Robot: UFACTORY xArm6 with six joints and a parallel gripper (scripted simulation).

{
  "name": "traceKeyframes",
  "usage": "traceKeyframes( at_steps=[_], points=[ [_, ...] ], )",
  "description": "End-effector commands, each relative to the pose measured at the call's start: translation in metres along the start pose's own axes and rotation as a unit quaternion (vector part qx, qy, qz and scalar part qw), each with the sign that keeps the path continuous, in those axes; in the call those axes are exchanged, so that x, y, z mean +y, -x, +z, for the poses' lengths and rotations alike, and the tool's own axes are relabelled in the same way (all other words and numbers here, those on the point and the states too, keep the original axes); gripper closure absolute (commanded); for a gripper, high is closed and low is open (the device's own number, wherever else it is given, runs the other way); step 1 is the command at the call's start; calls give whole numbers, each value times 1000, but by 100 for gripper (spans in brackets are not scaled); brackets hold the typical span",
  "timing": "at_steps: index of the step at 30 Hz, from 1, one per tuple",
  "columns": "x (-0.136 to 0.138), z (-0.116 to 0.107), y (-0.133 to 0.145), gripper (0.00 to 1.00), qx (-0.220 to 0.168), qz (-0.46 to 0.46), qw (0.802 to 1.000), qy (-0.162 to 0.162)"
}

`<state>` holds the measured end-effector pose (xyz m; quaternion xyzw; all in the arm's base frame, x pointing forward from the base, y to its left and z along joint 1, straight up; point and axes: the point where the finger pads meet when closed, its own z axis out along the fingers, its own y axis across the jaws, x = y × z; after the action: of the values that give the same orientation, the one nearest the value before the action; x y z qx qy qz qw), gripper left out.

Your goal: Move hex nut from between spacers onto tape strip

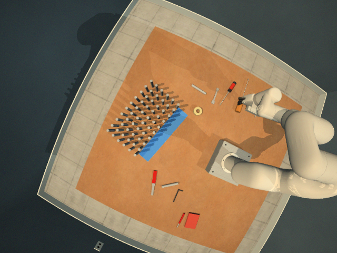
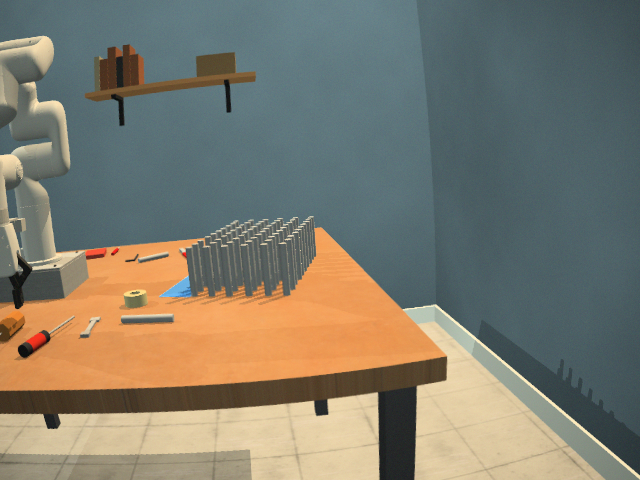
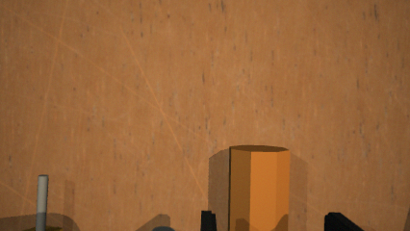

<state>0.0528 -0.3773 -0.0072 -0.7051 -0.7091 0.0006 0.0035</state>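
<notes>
The hook pick lies at the table's far right, its orange-brown handle [image 1: 238,108] towards the arm and its thin shaft [image 1: 246,87] pointing away. My gripper [image 1: 240,100] hangs just above the handle's end, open. In the side view the gripper's fingers [image 2: 18,289] stand a little above the handle [image 2: 10,324]. In the wrist view the handle [image 3: 260,188] lies between my two dark fingertips at the bottom edge. The grid of upright grey spacers [image 1: 145,117] stands left of centre, with the blue tape strip [image 1: 163,134] along its near side. The hex nut is hidden among the spacers.
A yellow tape roll [image 1: 198,109], a small wrench [image 1: 215,95], a grey bar [image 1: 198,89] and a red-handled screwdriver [image 1: 228,91] lie between the spacers and the pick. The arm's base block [image 1: 228,162] stands nearby. A chisel [image 1: 154,182], an allen key [image 1: 177,194] and a red block [image 1: 191,220] lie at the front.
</notes>
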Motion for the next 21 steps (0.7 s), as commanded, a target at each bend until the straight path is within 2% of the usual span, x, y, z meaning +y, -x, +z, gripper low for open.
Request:
traceKeyframes(
  at_steps=[1, 21],
  points=[
    [0, 2, 2, 35, -2, 0, 1000, 0],
    [0, 34, 2, 35, -2, 0, 1000, 0]
  ],
)
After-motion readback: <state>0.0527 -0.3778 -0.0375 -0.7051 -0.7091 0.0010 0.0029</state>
